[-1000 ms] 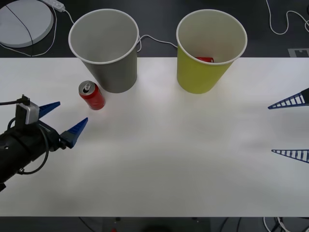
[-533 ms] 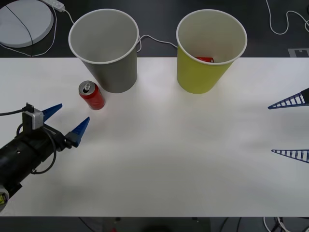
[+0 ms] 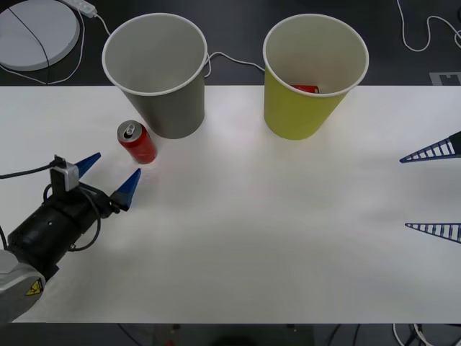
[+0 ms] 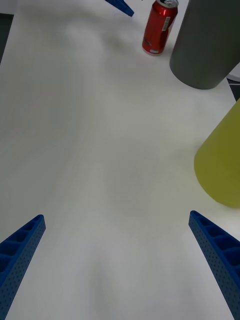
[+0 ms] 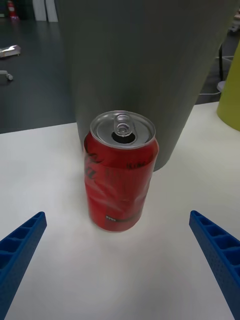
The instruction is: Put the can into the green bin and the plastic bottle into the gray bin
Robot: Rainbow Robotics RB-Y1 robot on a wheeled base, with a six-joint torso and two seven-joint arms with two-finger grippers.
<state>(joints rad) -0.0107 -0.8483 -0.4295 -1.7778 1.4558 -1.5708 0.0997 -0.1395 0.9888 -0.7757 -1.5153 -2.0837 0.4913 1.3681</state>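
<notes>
The red can (image 3: 137, 143) (image 5: 120, 172) (image 4: 160, 26) stands upright on the white table, just left of the gray bin (image 3: 158, 72) (image 5: 140, 60) (image 4: 207, 45). The green bin (image 3: 313, 79) (image 4: 222, 160) stands to the right of the gray one, with something red (image 3: 306, 89) low inside it. My left gripper (image 3: 112, 173) (image 5: 117, 216) is open, its tips a short way in front of the can and pointing at it, not touching. My right gripper (image 3: 405, 193) (image 4: 116, 216) hangs open at the table's right edge, holding nothing. The plastic bottle is out of view.
A white round device (image 3: 36, 29) and cables (image 3: 230, 59) lie on the dark floor behind the table. The white tabletop (image 3: 259, 216) stretches bare between the two arms. A tip of the left arm's finger (image 4: 120, 6) shows far off in the right wrist view.
My left gripper has moved forward and to the right, closing in on the can while staying open. The can, both bins and the right arm have not moved.
</notes>
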